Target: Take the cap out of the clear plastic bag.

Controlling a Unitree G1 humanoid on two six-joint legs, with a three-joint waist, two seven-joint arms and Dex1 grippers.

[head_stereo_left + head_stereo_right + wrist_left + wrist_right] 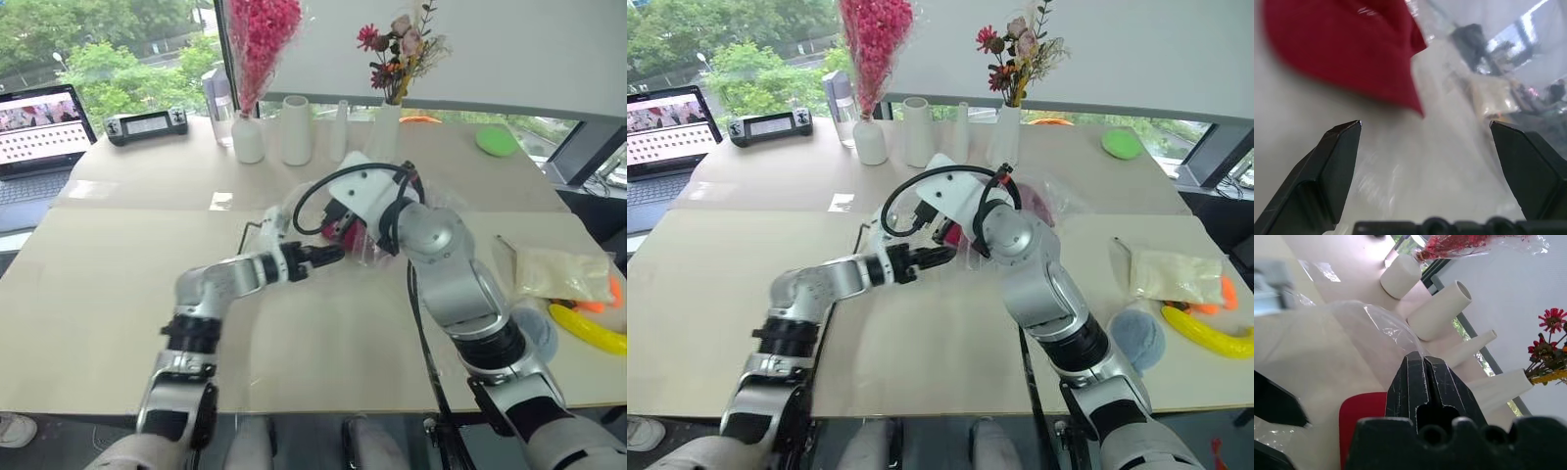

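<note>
Right pincer [1424,382], fingers pressed together on the clear plastic bag [1376,333], holds it above the bench [118,294]; left pincer [1425,142], fingers apart, faces the cap [1347,44] lying inside, just ahead.

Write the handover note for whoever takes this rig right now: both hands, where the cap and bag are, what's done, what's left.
Right hand: shut, pinching the clear plastic bag and holding it up above the table.
Left hand: open, empty, level, aimed into the bag toward the cap.
Cap: red, inside the bag, just beyond the left fingertips, not touched.
Done: bag lifted and held.
Left: reach in, close on the cap, draw it out.
</note>
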